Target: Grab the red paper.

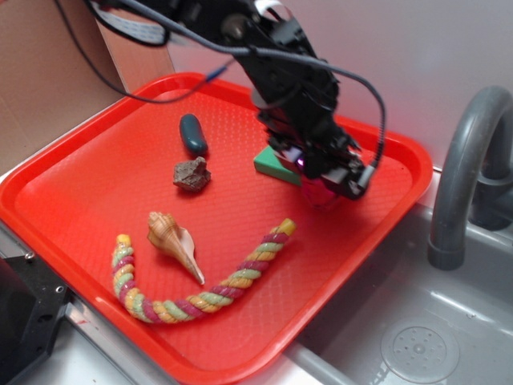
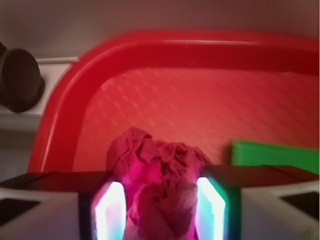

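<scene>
Crumpled dark-red folds of the red paper [image 2: 157,192] filled the gap between the gripper [image 2: 160,207] pads, which pinched the wad from both sides on the orange-red tray [image 1: 72,200], near its sink-side edge. Just beside the wad, toward the tray's middle, lay the green block [image 1: 275,164]. Farther in sat a brown rock [image 1: 191,174], a teal capsule [image 1: 192,133], a seashell [image 1: 171,241] and a striped rope [image 1: 200,297]
</scene>
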Robot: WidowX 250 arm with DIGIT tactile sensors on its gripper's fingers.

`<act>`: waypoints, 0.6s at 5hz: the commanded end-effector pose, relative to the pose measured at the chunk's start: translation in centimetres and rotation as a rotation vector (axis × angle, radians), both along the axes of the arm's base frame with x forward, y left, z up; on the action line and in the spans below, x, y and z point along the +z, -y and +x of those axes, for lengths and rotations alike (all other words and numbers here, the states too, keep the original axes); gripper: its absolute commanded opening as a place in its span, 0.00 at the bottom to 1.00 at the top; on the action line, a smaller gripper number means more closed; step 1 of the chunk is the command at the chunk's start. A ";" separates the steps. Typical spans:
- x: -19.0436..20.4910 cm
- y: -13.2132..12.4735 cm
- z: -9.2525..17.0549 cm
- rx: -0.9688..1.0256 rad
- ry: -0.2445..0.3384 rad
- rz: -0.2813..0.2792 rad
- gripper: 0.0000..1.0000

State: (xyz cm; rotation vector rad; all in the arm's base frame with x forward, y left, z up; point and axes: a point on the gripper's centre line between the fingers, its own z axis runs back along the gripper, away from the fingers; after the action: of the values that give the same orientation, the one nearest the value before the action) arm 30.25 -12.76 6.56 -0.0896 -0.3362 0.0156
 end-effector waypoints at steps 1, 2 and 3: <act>10.5 -5.6 -1.7 0.109 -0.105 0.079 0.00; 14.3 -7.9 -4.2 0.147 -0.079 0.093 0.00; 17.8 -9.6 -6.0 0.162 -0.078 0.115 0.00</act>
State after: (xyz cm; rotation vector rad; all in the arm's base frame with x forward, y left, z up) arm 23.85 -3.57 21.93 0.0629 -0.2001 0.1327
